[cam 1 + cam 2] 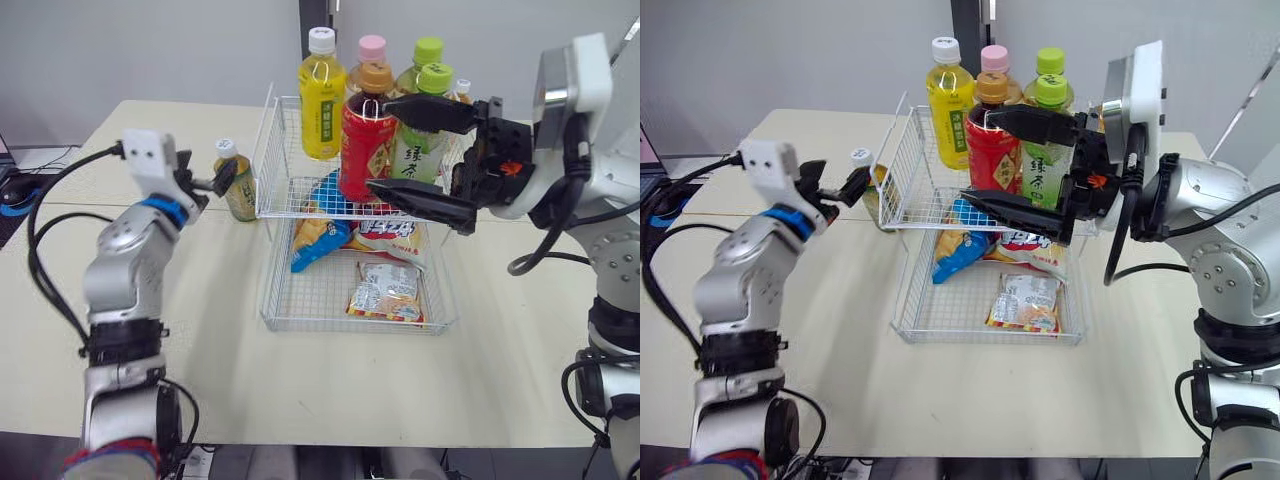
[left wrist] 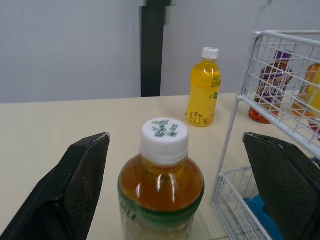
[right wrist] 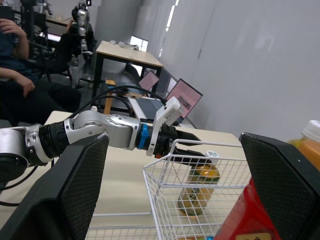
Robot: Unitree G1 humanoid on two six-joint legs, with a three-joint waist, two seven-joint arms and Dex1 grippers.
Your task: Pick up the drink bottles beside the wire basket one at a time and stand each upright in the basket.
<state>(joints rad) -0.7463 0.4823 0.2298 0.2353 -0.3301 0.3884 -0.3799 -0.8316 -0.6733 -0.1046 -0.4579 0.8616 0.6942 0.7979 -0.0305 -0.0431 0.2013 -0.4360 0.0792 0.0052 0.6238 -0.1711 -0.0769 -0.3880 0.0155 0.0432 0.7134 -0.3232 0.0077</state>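
One red bottle upright in the basket, seemingly placed, inside the wide right pincer. Leaves the tea bottle on the counter just beside the basket, framed by the wide left pincer but ungripped, plus a yellow bottle behind.

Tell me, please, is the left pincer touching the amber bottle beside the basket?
Apart: left wrist view shows table between the amber bottle and the left pincer either side.

An office-like lab: desks, open laptops and seated people.
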